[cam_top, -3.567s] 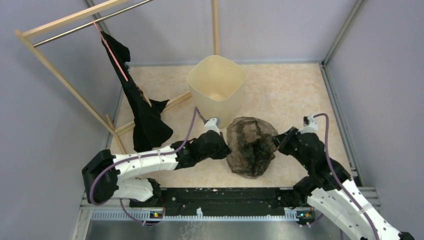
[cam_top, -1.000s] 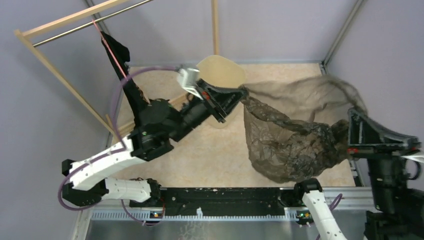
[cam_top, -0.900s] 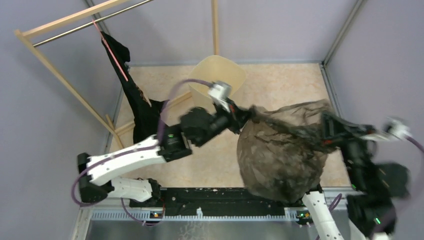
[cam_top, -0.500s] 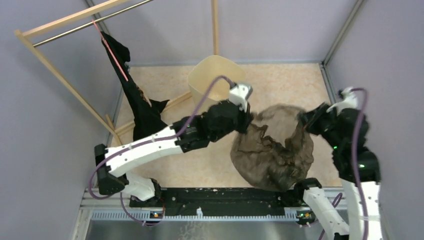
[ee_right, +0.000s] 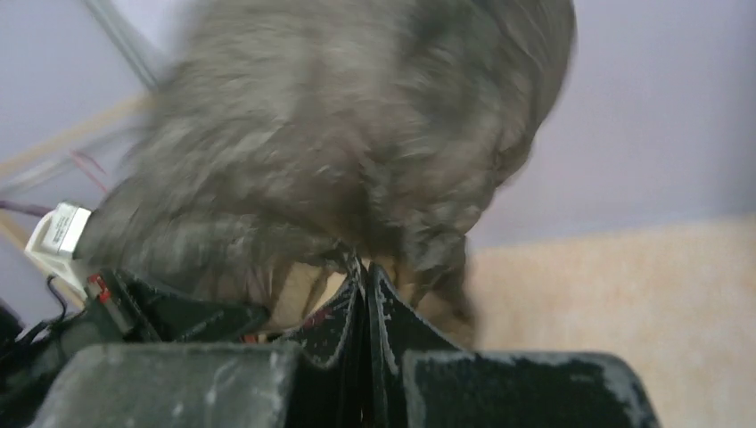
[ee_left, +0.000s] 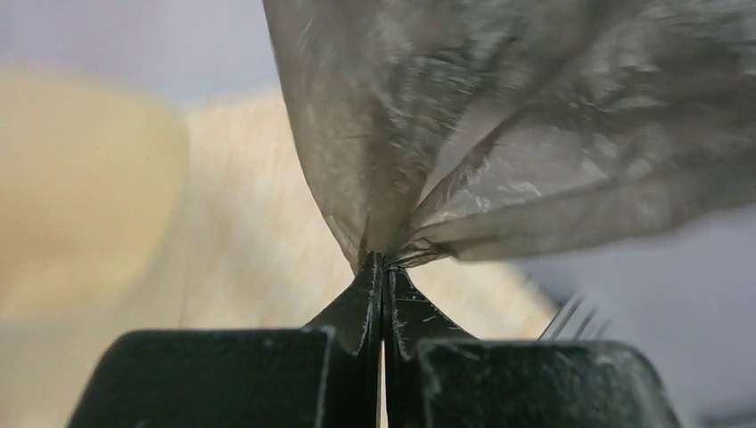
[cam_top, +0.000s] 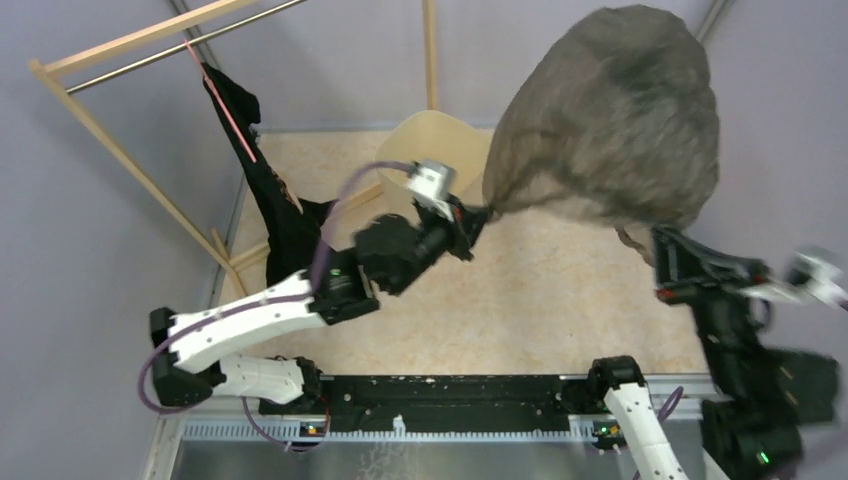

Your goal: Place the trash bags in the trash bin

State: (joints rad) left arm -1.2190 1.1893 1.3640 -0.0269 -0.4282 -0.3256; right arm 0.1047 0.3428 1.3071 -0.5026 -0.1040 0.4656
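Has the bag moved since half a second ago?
Yes: the bag has swung up and away, from nearer than the bin to over its right rim.

No text, brand, number or sign can be read in any view. The only candidate is a white block (ee_right: 55, 234) at about nine o'clock in the right wrist view. It carries a few small dark marks like lines of print, but they are too blurred to make out.
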